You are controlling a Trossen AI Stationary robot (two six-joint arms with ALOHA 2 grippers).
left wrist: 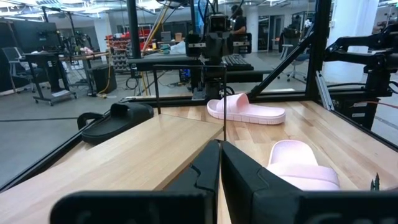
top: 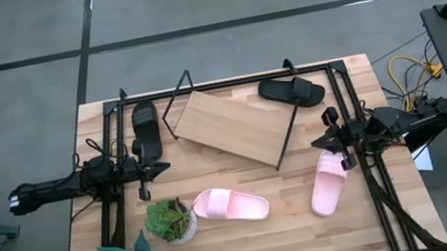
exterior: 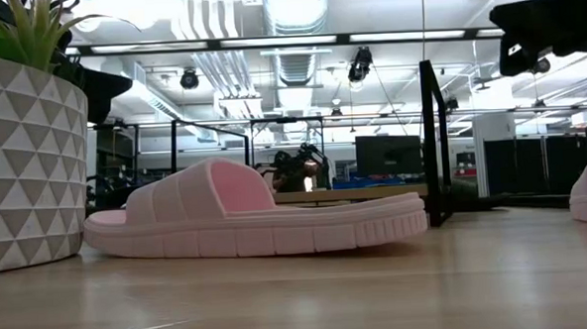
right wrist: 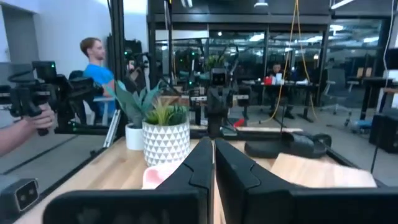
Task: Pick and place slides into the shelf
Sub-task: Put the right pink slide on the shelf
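The shelf (top: 228, 126) is seen lying askew mid-counter (top: 369, 220), with black slides (top: 145, 125) (top: 291, 90) beside it and pink slides (top: 231, 205) (top: 329, 183) nearer the front. Both arms are held level over opposite edges, left end effector (top: 164, 165) and right end effector (top: 317, 142) pressed together, empty.

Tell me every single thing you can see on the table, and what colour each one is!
pink slides: two, pale pink, one near the table's front middle, one toward the right side.
black slides: two, black, one left of the shelf, one at its right rear.
shelf: one, light wood on black wire frame, rear middle, turned at an angle.
potted plants: two, green, front left; one in a white patterned pot.
left gripper: one, dark, shut, left side.
right gripper: one, dark, shut, right side.
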